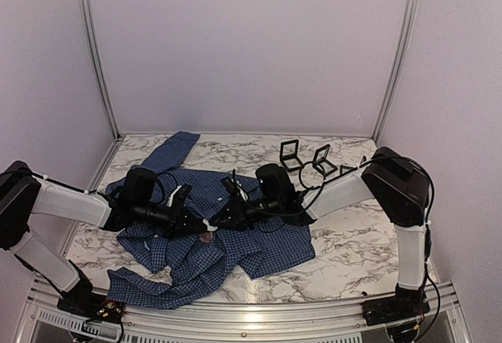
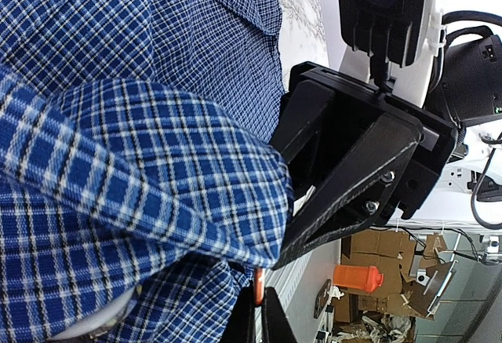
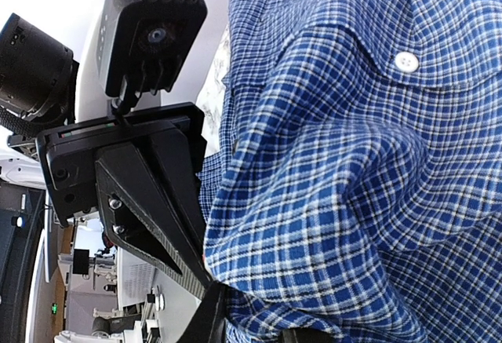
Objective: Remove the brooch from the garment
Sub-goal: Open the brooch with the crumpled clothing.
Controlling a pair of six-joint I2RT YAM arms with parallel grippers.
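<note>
Closest to the wrist lenses is a bunched fold of the garment (image 2: 141,162), a dark blue checked shirt, humped up and filling most of both views. In the top view it lies crumpled mid-table with both arms meeting over its front. The brooch (image 1: 206,236) shows as a small reddish-brown dot on the cloth, just below where the tips meet. In the left wrist view an orange sliver sits at the finger ends, and we judge it to be the brooch's rim.

The left gripper (image 2: 257,315) has its jaws pressed together at that sliver, but we can't confirm a pinch. The right gripper (image 1: 215,220) has its tips buried in the fold, so we cannot tell if they are spread or clamped.

Progress: the approach looks done and both tools are at the brooch, which we judge is not yet off the cloth. Left to do: unfasten it and pull it clear. Small black frame boxes (image 1: 291,155) stand close together at the back.
</note>
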